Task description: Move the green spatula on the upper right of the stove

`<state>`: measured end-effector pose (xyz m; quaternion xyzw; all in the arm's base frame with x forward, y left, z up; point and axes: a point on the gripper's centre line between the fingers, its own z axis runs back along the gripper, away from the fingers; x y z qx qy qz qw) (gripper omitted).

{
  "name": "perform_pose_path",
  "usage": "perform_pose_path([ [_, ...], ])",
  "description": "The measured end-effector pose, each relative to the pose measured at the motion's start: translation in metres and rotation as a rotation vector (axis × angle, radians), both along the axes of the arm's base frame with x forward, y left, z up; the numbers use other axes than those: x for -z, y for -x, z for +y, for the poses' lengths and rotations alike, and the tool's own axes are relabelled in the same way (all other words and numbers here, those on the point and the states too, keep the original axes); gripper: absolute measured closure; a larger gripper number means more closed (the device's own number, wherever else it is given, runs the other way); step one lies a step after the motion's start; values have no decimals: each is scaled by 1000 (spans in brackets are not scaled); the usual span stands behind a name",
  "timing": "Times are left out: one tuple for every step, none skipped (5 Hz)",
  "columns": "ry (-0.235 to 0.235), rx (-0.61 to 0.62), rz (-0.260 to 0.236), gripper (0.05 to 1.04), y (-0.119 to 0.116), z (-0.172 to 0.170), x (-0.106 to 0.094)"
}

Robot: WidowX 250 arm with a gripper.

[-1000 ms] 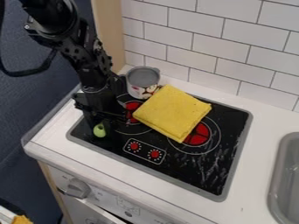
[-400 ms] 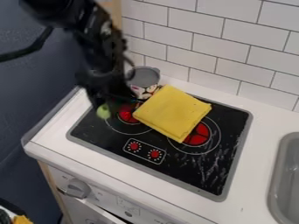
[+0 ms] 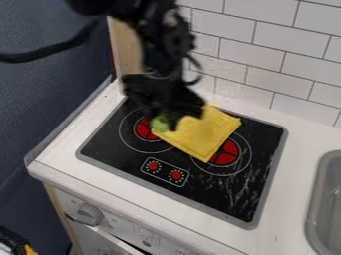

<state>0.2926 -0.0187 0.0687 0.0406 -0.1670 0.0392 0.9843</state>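
Note:
My gripper (image 3: 174,119) hangs over the upper left part of the stove, partly covering the yellow cloth's upper left corner. It is shut on the green spatula (image 3: 160,123), whose light green part shows at the gripper's lower left, above the left burner; the rest of the spatula cannot be made out against the black gripper. The black stove (image 3: 246,196) has a grey rim, and its upper right stretch lies beyond the cloth.
A folded yellow cloth (image 3: 205,134) lies across the middle of the stove, partly over the right burner. A grey sink (image 3: 323,199) is at the right edge. White wall tiles (image 3: 266,55) rise behind the counter.
The gripper has risen and moved right from the stove's left side, the green spatula travelling with it. The grey-topped pot on the back left of the stove has become hidden by the arm.

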Motion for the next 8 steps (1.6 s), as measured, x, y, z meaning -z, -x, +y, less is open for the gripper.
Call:
perform_pose_path([
  [72,-32,29,670,-13,-36,6],
  [77,-31,73,670,-25,-61,27],
  [55,-32,117,670,-37,-75,52],
  [74,-25,121,669,-50,-83,63],
  [97,-18,151,670,-57,-91,79],
  [101,3,155,670,-64,-99,86],
  [119,5,157,599,-70,-105,87],
  [114,32,168,289,-69,-108,87],
])
